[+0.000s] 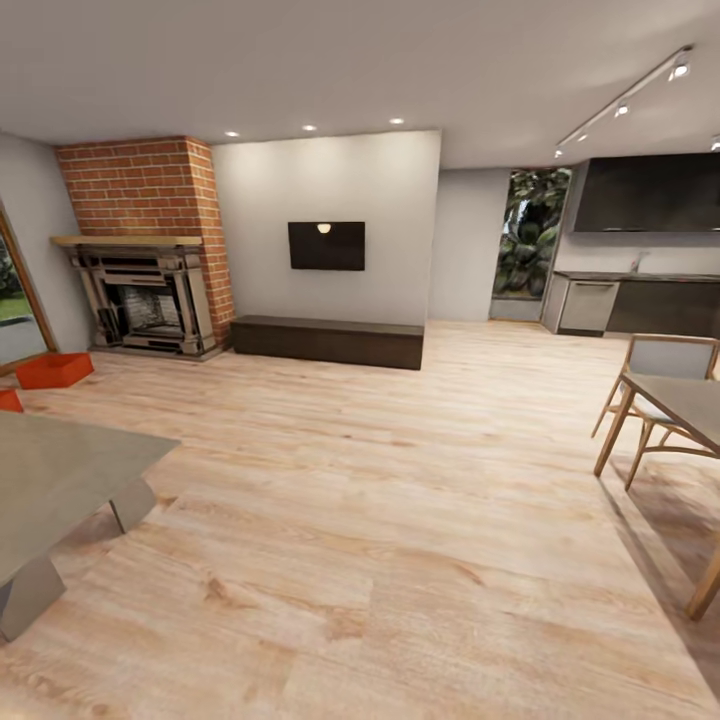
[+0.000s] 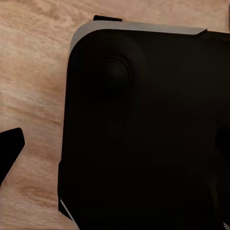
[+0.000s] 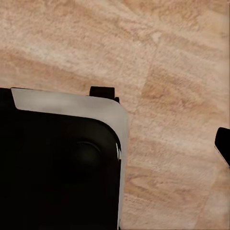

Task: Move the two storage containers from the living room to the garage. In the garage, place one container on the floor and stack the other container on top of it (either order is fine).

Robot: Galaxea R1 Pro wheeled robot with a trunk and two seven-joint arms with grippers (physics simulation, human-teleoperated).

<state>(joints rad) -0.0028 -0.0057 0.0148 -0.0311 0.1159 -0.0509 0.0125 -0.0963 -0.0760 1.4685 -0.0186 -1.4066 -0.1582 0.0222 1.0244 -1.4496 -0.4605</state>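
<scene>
Head view, near to far. Lower left of the frame: a grey worktop (image 1: 55,480) with a flat matte slab top on angled slab legs, standing on the light wood-plank floor (image 1: 380,520) of the living room. Right edge: a second worktop (image 1: 690,405) on slanted wooden legs, with a wooden chair (image 1: 655,375) with a pale seat pushed against it. A wide, bare stretch of planking lies between the two.

Left edge, beyond the grey worktop: one orange-red storage container (image 1: 55,370), a shallow open-top bin, rests on the floor near the glass door (image 1: 15,300); the corner of a second container (image 1: 8,400) shows just nearer, cut by the frame edge. Behind them stands a red-brick fireplace (image 1: 150,260) with a wooden mantel. Centre: a low dark bench (image 1: 328,341) below a wall-mounted black screen (image 1: 326,245). Upper right: dark kitchen cabinets (image 1: 640,250).

Wrist views: each looks down at the plank floor past a black, rounded robot body panel (image 2: 143,134) (image 3: 57,172). Whether the left or right tool is released or clenched cannot be told.
</scene>
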